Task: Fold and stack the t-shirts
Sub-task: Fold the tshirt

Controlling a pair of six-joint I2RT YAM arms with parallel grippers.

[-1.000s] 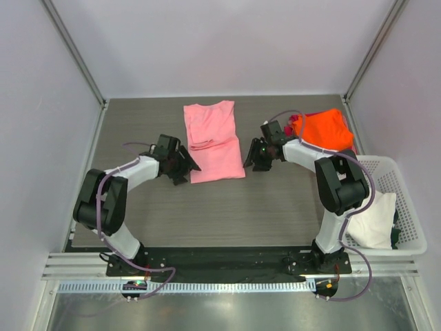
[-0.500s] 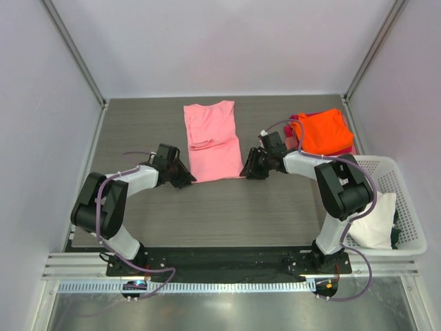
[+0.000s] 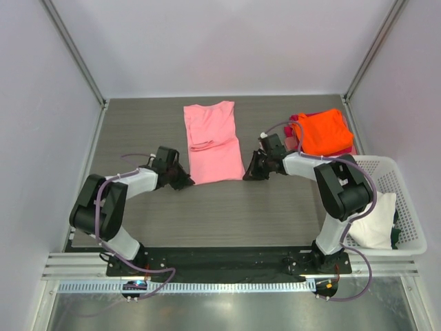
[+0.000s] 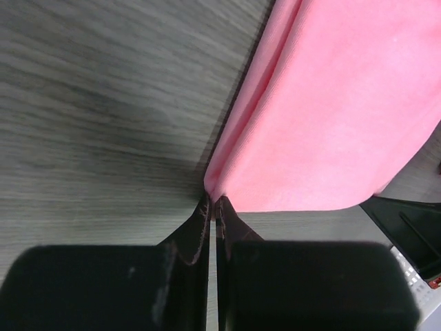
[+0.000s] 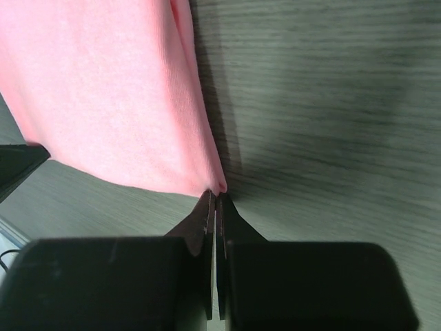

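Though flat, pink t-shirt (image 3: 212, 141) between tools (image 3: 187, 182) (image 3: 248, 174)

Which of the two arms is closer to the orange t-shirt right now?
Right. The right gripper is at the near right corner of the pink t-shirt, a short way from the orange t-shirt; the left gripper is at its near left corner, farther off.

The light pink t-shirt (image 4: 324, 103) is soft matt cloth with a fine knit grain. The table (image 4: 103, 103) under it looks like grey wood-grain laminate, matt and streaked. The left gripper (image 4: 212, 201) and right gripper (image 5: 215, 197) are dull black, plastic-looking. At the right of the top view, the basket (image 3: 412, 207) is white plastic lattice and the orange t-shirt (image 3: 324, 131) is matt cloth.
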